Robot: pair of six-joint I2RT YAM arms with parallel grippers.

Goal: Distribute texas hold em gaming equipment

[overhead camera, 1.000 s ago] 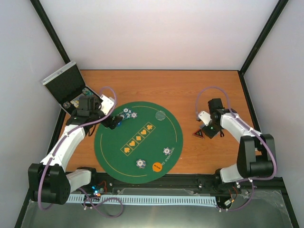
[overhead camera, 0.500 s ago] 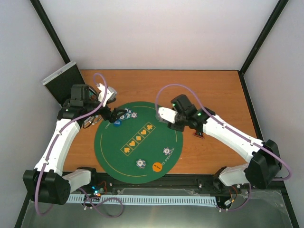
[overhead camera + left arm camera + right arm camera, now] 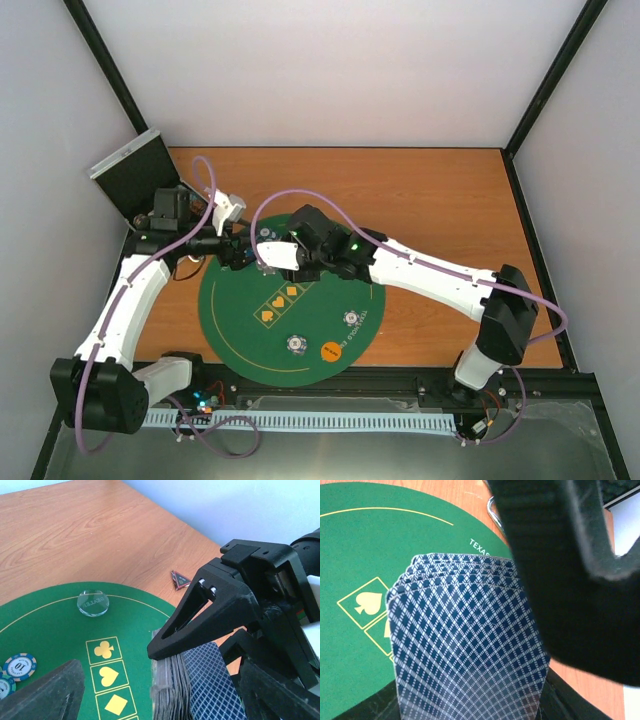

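My right gripper holds a deck of grey-blue-backed playing cards [image 3: 197, 687] over the left part of the green mat. My left gripper is open around it. Its black fingers [image 3: 200, 622] stand apart on either side of the deck's top cards, and the fanned card backs [image 3: 465, 650] fill the right wrist view. A clear disc [image 3: 93, 603] lies on the mat's far side and a black triangle marker [image 3: 180, 579] lies on the wood. Two chips [image 3: 297, 343] [image 3: 352, 317] and an orange disc [image 3: 332, 351] lie near the mat's front edge.
The round green felt mat [image 3: 235, 320] has a row of yellow suit squares. More chips [image 3: 19, 666] lie at its left edge. The open silver case [image 3: 135, 178] stands at the table's back left corner. My right arm [image 3: 430, 272] stretches across the mat's upper half.
My right arm has swung from the table's right side across the mat to the left gripper with the deck. My left gripper has stayed near the mat's upper left edge.
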